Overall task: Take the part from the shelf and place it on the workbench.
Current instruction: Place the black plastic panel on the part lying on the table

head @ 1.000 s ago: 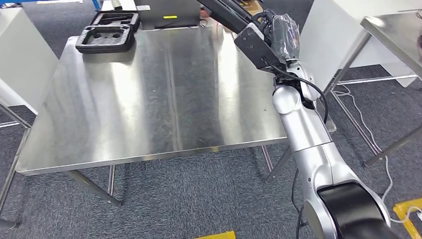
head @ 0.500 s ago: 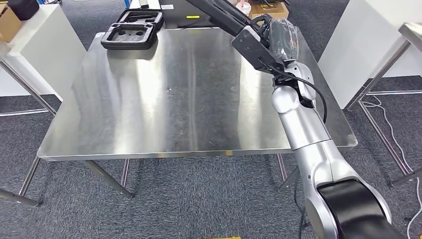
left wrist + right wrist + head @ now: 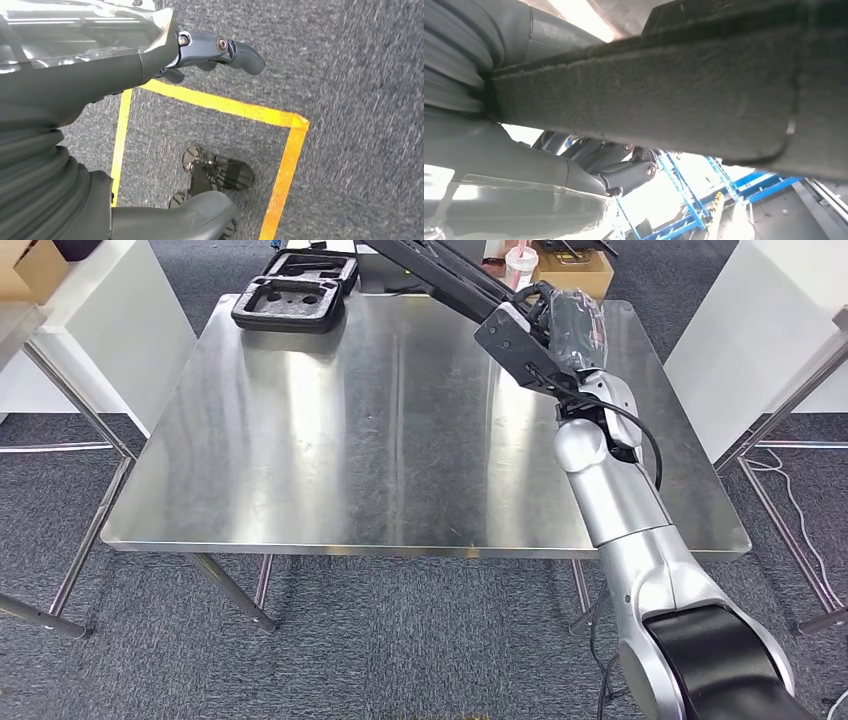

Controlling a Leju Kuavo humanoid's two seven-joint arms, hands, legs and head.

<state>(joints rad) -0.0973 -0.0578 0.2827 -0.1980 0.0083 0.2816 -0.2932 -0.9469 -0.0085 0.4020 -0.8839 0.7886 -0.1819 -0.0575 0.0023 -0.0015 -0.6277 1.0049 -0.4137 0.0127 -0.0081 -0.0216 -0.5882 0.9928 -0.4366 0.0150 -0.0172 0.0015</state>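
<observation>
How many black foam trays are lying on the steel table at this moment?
2. Both lie at the far left corner of the steel table: the nearer black foam tray by the edge, the second tray right behind it, just below the picture's top edge.

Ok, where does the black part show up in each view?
Head view: upper right, black part held by the right hand above the workbench.
Right wrist view: black part spans the picture, against the right hand.
Left wrist view: not in it; left hand over yellow floor tape.
Shared landmark: the right hand.
</observation>
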